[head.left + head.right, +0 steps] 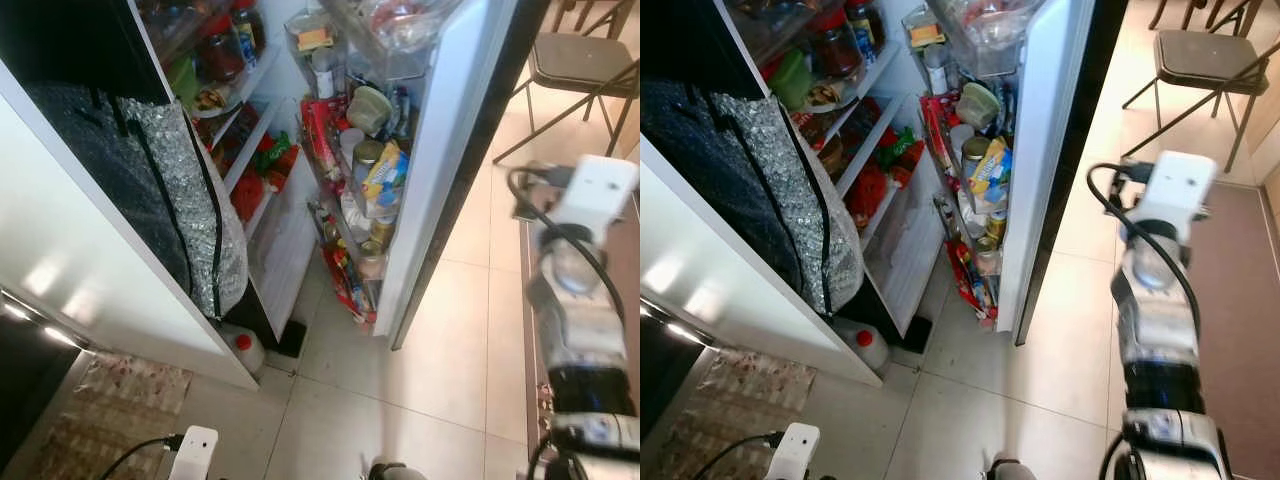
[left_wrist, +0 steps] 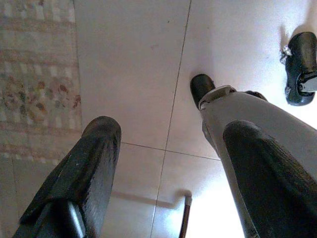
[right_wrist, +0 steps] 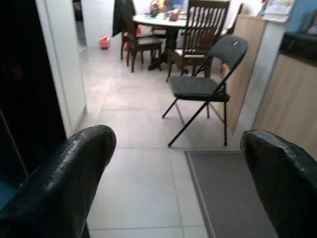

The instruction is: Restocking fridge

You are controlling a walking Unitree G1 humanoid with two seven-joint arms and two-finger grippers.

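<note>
The fridge stands open ahead of me, its white door (image 1: 440, 130) swung to the right. The door shelves (image 1: 372, 170) are packed with cans, jars and packets. The inner shelves (image 1: 250, 130) hold jars, a green tub and red packets. My right arm (image 1: 585, 250) is raised at the right of the door. Its gripper (image 3: 178, 139) is open and empty, facing away from the fridge toward a folding chair. My left gripper (image 2: 171, 131) hangs low, open and empty, pointing at the tiled floor beside my feet.
A shiny silver bag (image 1: 180, 190) hangs at the fridge's left side. A white bottle with a red cap (image 1: 243, 348) stands on the floor below it. A patterned rug (image 1: 110, 410) lies at lower left. A black folding chair (image 3: 203, 84) and a brown mat (image 1: 1240, 280) are to the right.
</note>
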